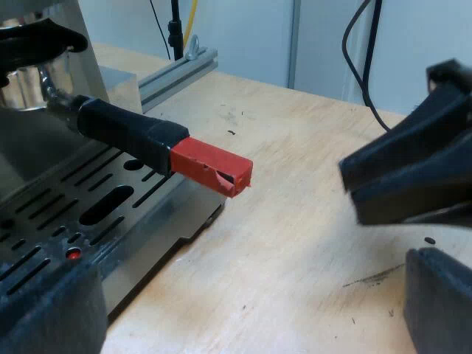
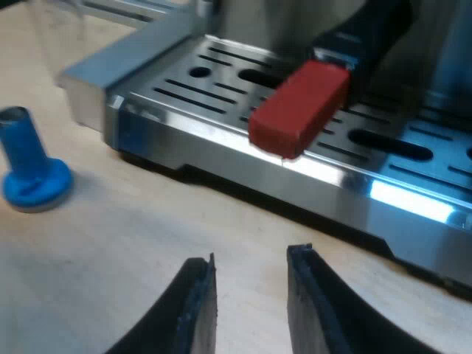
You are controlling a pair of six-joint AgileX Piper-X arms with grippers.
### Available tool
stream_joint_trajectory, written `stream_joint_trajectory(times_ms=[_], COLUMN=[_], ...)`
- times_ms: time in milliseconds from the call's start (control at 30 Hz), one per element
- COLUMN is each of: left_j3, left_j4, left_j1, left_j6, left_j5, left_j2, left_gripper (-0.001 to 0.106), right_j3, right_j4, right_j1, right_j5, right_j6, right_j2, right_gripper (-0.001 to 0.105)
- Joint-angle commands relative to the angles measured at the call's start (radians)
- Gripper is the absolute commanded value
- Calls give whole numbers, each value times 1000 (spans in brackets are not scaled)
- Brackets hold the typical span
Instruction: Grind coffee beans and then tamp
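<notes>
While holder point(image 1: 125, 129) sits locked in machine point(image 1: 110, 92), red end point(image 2: 299, 107) over drip tray point(image 2: 221, 144), we hold right gripper point(image 2: 251, 259) near it, fingers apart, empty; left gripper point(image 1: 243, 295) spread wide; blue tamper point(image 2: 29, 173) stands on table point(image 2: 110, 243).

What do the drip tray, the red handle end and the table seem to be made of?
Drip tray: likely polished metal; it mirrors light. Red handle end: seems matte plastic, chipped at its tip. Table: looks like pale wood, faint grain.
</notes>
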Motion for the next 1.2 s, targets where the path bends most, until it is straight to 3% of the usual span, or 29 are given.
stream_joint_trajectory(times_ms=[33,233,467,700,1200], left_j3=[-3,-3,-3,-3,-3], left_j4=[-13,-13,-13,-13,-13], left_j1=[-4,-4,-4,-4,-4], left_j6=[-1,-1,-1,-1,-1], left_j5=[13,17,17,17,17], left_j2=[-5,-5,-5,-5,-5], left_gripper=[83,83,83,83,83], right_j3=[-3,-3,-19,-74,-118], right_j4=[-104,-264,-372,-389,-480], right_j1=[0,0,0,0,-38], right_j5=[34,34,93,154,237], right_j6=[1,-5,-8,-81,-79], right_j2=[62,172,251,322,437], right_gripper=[25,5,5,5,5])
